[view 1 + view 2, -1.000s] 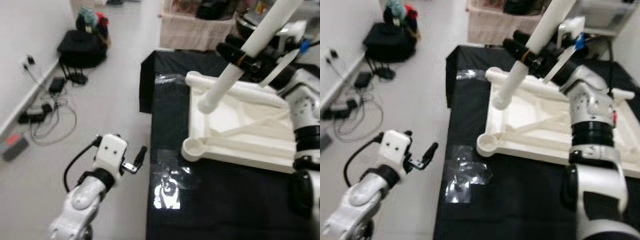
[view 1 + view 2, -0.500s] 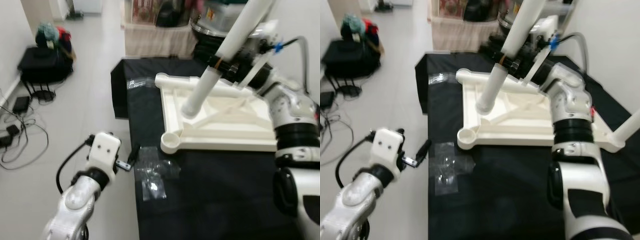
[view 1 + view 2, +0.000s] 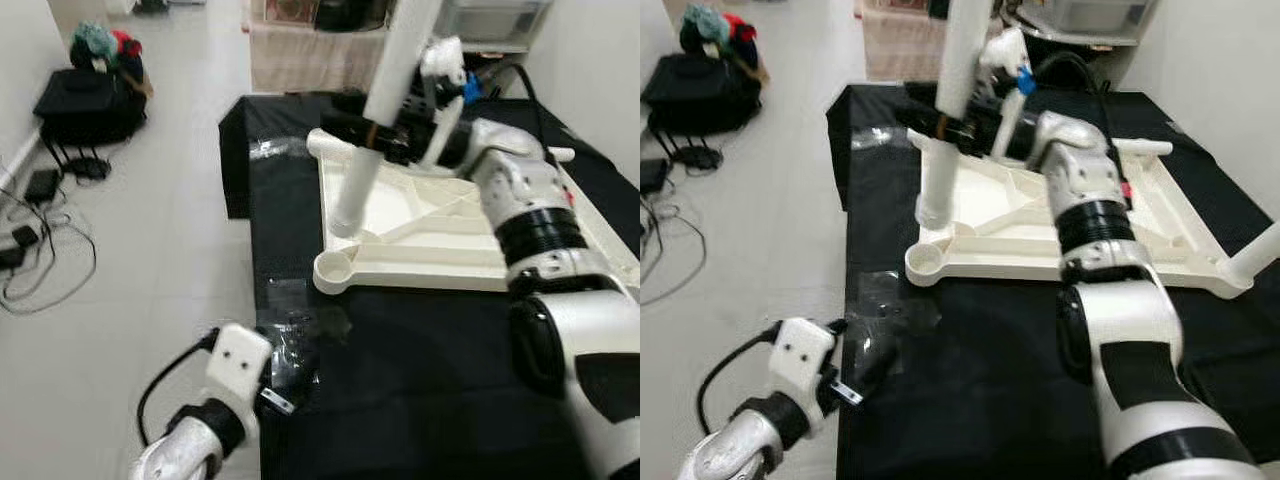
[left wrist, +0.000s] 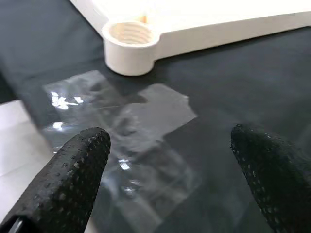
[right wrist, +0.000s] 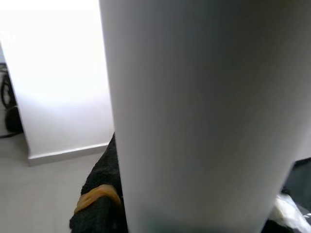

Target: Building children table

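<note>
So we've got the white table leg (image 3: 385,95) clamped upright in our right gripper (image 3: 378,133); the threaded corner socket (image 3: 333,268) sits below-forward, left gripper (image 4: 170,160) spread wide.

Count: showing 1 white tabletop frame (image 3: 470,240), 3 white legs, one (image 3: 952,110) standing over the frame, 2 clear plastic bags (image 4: 126,126), 1 black cloth (image 3: 420,380).

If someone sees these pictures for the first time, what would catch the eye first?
First, the long white table leg that the right hand holds upright above the upturned white tabletop on the black cloth. Next, the open left hand low over crinkled clear plastic wrap, near the tabletop's threaded corner socket.
</note>
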Motion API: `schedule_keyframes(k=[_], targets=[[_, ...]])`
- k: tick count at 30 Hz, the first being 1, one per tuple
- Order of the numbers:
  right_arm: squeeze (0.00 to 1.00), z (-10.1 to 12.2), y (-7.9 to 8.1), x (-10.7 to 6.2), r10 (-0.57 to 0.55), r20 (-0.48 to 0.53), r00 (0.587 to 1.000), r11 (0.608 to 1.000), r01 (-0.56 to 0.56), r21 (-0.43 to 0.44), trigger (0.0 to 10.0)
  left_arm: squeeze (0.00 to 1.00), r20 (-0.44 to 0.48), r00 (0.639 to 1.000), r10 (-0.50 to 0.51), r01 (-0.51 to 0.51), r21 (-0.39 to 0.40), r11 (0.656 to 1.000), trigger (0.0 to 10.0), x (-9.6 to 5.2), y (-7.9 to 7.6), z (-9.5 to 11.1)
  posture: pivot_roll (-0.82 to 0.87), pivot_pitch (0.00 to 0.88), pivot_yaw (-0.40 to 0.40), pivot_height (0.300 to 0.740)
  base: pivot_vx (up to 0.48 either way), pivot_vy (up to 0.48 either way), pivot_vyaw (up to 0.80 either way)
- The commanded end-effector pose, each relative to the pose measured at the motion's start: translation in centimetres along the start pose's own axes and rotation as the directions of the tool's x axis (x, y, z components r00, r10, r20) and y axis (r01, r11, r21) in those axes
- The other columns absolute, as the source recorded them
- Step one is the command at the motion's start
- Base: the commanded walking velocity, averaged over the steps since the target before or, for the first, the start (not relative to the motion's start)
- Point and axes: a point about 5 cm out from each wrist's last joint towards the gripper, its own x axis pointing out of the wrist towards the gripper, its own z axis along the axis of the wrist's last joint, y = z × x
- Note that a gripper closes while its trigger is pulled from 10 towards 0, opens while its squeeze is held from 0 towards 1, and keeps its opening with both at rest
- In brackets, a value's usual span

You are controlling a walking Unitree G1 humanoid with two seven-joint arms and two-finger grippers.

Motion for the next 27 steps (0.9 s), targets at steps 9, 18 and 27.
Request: schedule_keyframes(k=[9, 18, 27], targets=[[0.00, -1.2, 0.8, 0.3, 0.162, -0.037, 0.986, 0.986, -0.160, 0.043, 10.0, 0.00, -0.014, 1.000, 0.027, -0.027, -0.021, 0.999, 10.0, -1.2, -0.7, 0.4, 0.10, 0.296, -0.136, 0.740, 0.000, 0.000, 0.00], [0.00, -1.5, 0.3, -0.9, 0.137, -0.068, 0.988, 0.990, -0.136, 0.031, 10.0, 0.00, -0.026, 0.998, 0.053, -0.053, -0.008, 0.999, 10.0, -1.4, -0.7, 0.5, 0.11, 0.304, -0.121, 0.740, 0.000, 0.000, 0.00], [0.00, 0.3, 0.2, -1.7, 0.218, -0.037, 0.975, 0.976, -0.217, 0.016, 10.0, 0.00, -0.027, 0.997, 0.069, -0.068, 0.020, 0.997, 10.0, -1.2, 0.2, 0.5, 0.10, 0.266, -0.108, 0.740, 0.000, 0.000, 0.00]])
